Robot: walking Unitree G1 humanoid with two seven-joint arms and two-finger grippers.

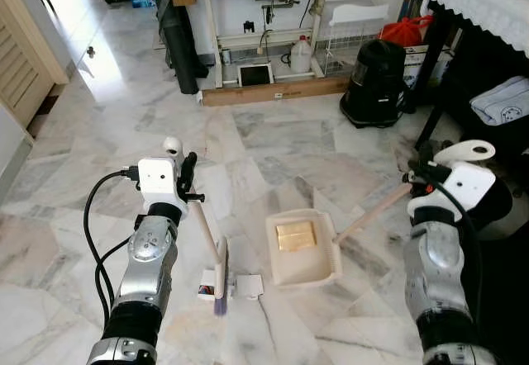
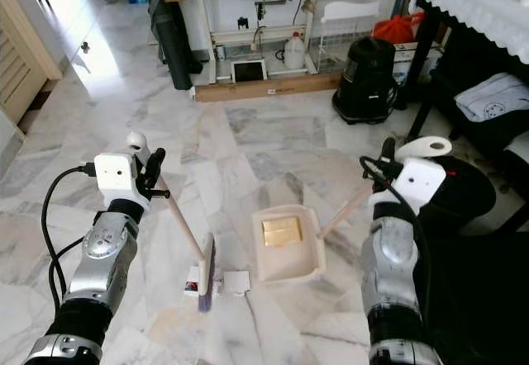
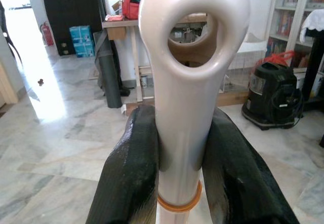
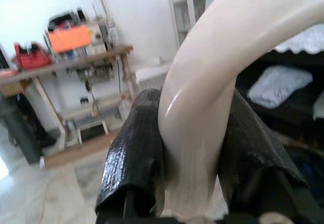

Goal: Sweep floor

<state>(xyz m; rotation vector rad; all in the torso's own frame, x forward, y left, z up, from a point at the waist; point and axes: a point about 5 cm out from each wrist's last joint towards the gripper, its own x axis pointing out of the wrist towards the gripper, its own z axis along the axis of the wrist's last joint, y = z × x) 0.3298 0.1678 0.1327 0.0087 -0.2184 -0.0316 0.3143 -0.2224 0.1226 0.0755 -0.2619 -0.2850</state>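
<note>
On marble floor (image 1: 273, 142): left gripper (image 3: 177, 158) clamped on brush (image 1: 220, 278) handle, bristles beside paper scraps (image 1: 246, 286); right gripper (image 4: 195, 148) clamped on dustpan (image 1: 303, 249) handle, pan w/ gold item.

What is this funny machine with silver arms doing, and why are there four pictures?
It is a robot sweeping the floor. Two pictures come from cameras in its head, looking down; two come from cameras on its wrists. Its left pincer is shut on the handle of a small brush, which stands on the marble floor next to some scraps of paper. Its right pincer is shut on the handle of a cream dustpan, which already holds a yellowish square piece.
</note>
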